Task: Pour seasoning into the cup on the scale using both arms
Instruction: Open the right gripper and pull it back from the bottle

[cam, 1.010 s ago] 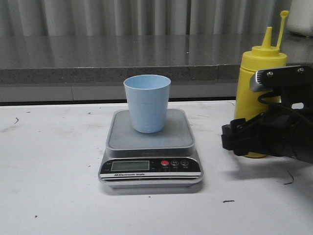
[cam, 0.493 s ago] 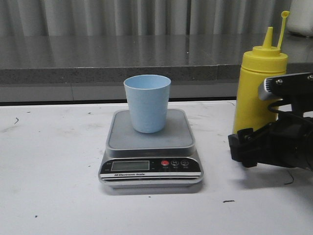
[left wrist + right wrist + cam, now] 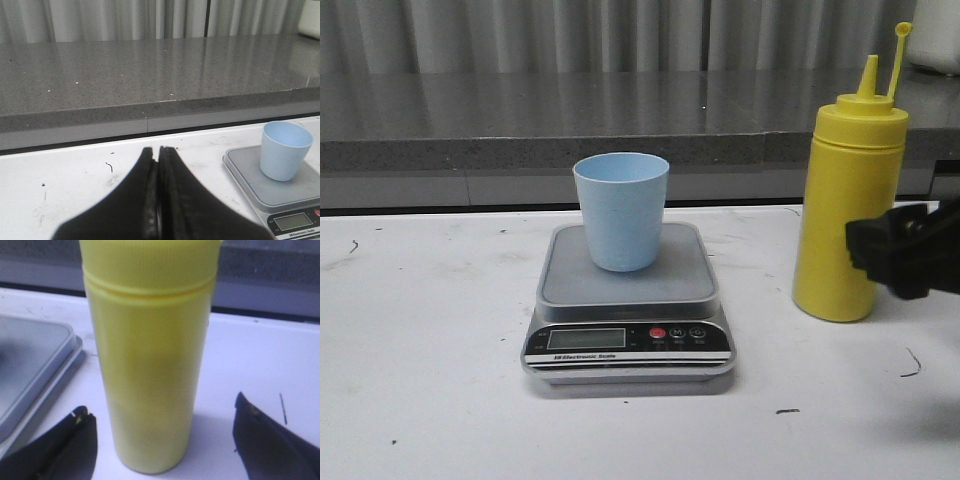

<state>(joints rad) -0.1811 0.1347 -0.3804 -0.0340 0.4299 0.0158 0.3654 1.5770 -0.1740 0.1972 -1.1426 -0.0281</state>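
Jaws of the right gripper (image 3: 162, 440) gape around the smooth yellow seasoning (image 3: 848, 200); left gripper (image 3: 159, 200) pressed together.

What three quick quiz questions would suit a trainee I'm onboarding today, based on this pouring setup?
1. True or false: the cup stands on the scale.
2. Which is shut: A) left gripper B) right gripper?
3. Fill in: the right gripper's fingers sit on either side of the ____ without touching it.

Key: 1. true. 2. A; its fingers are pressed together, while the right one is wide open. 3. seasoning, upright on the table beside the scale.
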